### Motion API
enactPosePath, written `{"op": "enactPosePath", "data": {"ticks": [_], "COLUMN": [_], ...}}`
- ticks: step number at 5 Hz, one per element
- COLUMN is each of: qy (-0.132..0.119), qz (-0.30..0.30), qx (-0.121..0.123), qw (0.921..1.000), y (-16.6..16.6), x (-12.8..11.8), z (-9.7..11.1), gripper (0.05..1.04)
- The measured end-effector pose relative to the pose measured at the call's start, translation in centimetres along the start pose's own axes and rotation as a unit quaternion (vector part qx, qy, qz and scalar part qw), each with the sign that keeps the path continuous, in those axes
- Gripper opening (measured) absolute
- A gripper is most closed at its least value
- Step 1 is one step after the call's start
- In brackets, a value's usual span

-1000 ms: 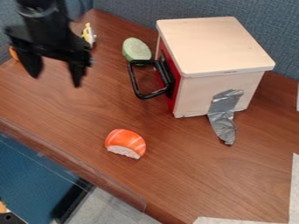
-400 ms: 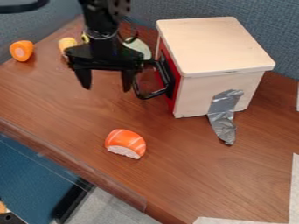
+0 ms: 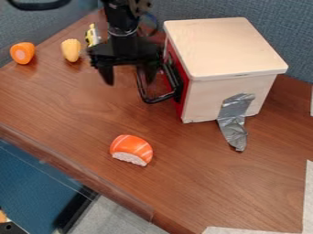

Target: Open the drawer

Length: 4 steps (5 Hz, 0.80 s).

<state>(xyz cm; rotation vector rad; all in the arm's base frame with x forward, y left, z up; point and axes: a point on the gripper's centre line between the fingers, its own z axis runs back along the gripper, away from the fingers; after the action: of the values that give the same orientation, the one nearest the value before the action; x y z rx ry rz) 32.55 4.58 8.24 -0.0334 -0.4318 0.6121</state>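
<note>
Black two-finger gripper [image 3: 129, 81] is hanging with fingers wide apart, one overlapping the black handle [image 3: 160, 98], contact unclear | red-fronted drawer [image 3: 173, 54] is sitting closed in the wooden box [image 3: 223, 45] | salmon sushi [image 3: 131, 148] is lying nearer the camera, toy corn [image 3: 71, 49] farther back.

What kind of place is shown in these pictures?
Probably an office or lab desk corner: a wood-grain table against blue fabric partitions, with a robot gripper and toy sushi.
</note>
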Motion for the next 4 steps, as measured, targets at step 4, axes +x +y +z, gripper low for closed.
{"op": "enactPosePath", "data": {"ticks": [4], "qy": [0.006], "qz": [0.031], "qx": [0.015], "qw": [0.9994], "y": [-0.4], "x": [0.9], "z": [-3.5], "gripper": [1.001]}}
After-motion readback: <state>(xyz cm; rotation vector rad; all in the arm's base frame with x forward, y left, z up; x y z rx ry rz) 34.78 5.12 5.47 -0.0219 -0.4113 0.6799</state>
